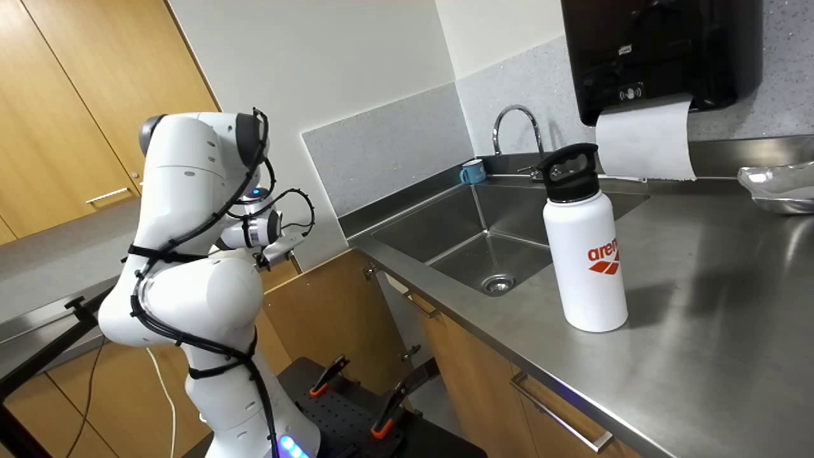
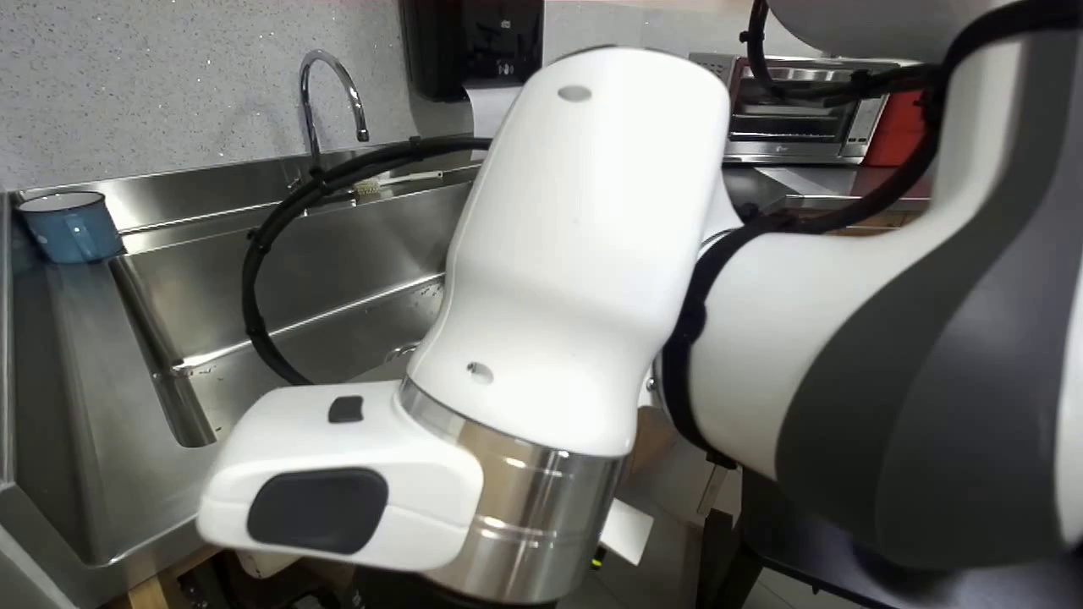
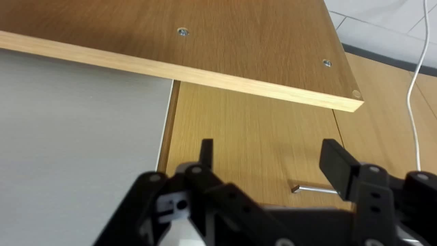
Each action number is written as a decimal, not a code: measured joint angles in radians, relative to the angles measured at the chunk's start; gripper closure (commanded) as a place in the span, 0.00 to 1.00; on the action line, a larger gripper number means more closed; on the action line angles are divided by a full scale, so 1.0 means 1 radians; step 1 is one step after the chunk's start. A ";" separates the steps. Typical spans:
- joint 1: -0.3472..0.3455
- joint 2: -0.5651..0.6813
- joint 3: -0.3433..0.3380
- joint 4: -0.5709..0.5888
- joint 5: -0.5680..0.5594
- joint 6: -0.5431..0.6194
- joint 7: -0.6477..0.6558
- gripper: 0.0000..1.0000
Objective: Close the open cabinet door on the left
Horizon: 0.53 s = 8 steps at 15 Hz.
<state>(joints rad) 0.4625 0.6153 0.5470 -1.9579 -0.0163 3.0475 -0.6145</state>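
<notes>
In an exterior view the arm (image 1: pixel 191 197), its base (image 1: pixel 254 439) cut off by the lower edge, bends high at 10 o'clock with its wrist (image 1: pixel 257 231) near the cabinet door (image 1: pixel 343 305). That door stands open at 8 o'clock from the sink (image 1: pixel 439 222), its bottom hidden by the black stand (image 1: pixel 346 420). In the wrist view it runs out of frame at 12 o'clock; the jaws (dark and blurred) are spread wide around 5 o'clock, one hiding an end of a bar handle (image 3: pixel 314 189).
</notes>
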 measured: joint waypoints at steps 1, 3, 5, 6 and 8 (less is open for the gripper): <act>0.015 0.011 -0.011 0.016 -0.031 -0.001 0.036 0.58; 0.033 0.036 -0.015 0.048 -0.081 -0.002 0.093 0.73; 0.047 0.062 -0.015 0.080 -0.116 -0.010 0.134 0.88; 0.056 0.075 -0.017 0.095 -0.130 -0.017 0.152 0.96; 0.078 0.103 -0.027 0.128 -0.145 -0.046 0.179 1.00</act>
<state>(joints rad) 0.5405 0.7181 0.5197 -1.8299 -0.1608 3.0019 -0.4357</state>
